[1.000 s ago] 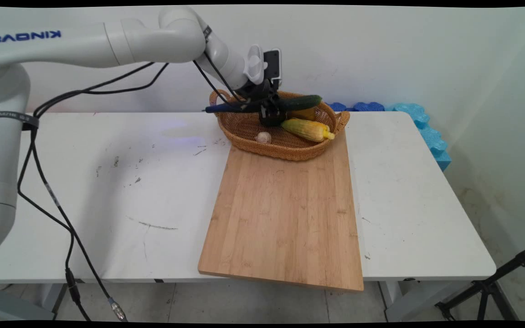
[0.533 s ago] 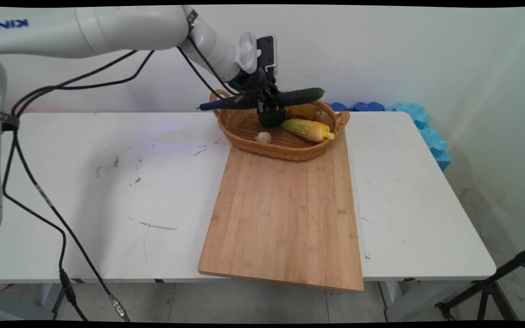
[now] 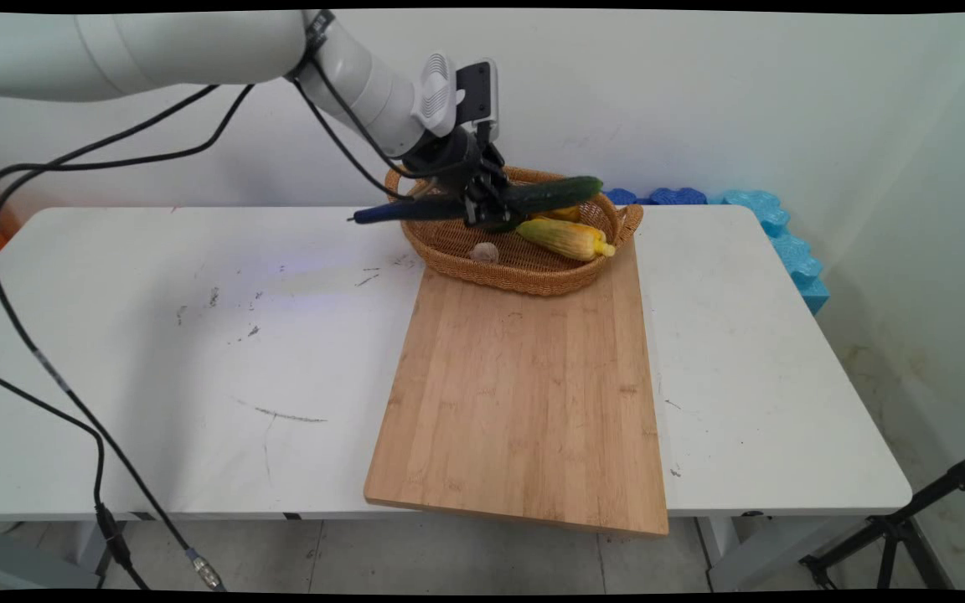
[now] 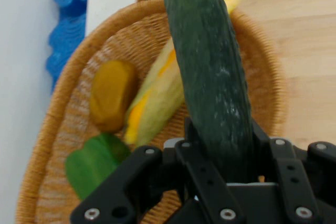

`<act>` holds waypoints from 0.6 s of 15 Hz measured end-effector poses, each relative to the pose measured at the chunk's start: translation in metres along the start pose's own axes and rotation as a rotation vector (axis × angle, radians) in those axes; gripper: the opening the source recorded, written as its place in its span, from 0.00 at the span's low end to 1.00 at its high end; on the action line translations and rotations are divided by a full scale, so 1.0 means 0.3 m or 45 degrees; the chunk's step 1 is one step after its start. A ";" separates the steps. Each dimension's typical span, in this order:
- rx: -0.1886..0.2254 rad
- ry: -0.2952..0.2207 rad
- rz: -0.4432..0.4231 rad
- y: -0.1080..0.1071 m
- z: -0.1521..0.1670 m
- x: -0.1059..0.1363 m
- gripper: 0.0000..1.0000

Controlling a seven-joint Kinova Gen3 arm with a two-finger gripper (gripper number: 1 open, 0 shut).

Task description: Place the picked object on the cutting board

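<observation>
My gripper [image 3: 482, 203] is shut on a long dark green cucumber [image 3: 551, 192], held roughly level just above the wicker basket [image 3: 533, 276]. In the hand view the cucumber [image 4: 210, 72] runs up from between the black fingers [image 4: 197, 169] across the basket [image 4: 58, 129]. Inside the basket lie a yellow corn cob [image 3: 566, 238], a yellow-brown piece [image 4: 110, 95], a green vegetable [image 4: 97, 163] and a small pale garlic bulb [image 3: 484, 251]. A dark blue stick-like part [image 3: 382, 214] juts left from the hand.
The basket rests on the far end of a large wooden cutting board [image 3: 524, 394] that reaches the white table's [image 3: 198, 352] near edge. Blue foam blocks [image 3: 776, 234] lie along the wall at the back right. Black cables [image 3: 72, 402] hang at the left.
The gripper has moved a little left and towards the camera with the cucumber, which has lifted off the basket's contents.
</observation>
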 end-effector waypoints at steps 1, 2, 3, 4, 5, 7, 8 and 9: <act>-0.018 0.007 -0.007 0.019 -0.014 0.002 0.00; -0.031 0.012 -0.011 0.031 -0.022 0.002 0.00; -0.049 0.018 -0.016 0.049 -0.032 0.003 0.00; -0.067 0.024 -0.021 0.067 -0.039 0.002 0.00; -0.088 0.031 -0.026 0.089 -0.046 -0.001 0.00; -0.112 0.038 -0.032 0.114 -0.049 -0.007 0.00; -0.124 0.040 -0.036 0.128 -0.048 -0.011 0.00; -0.131 0.042 -0.040 0.137 -0.046 -0.015 0.00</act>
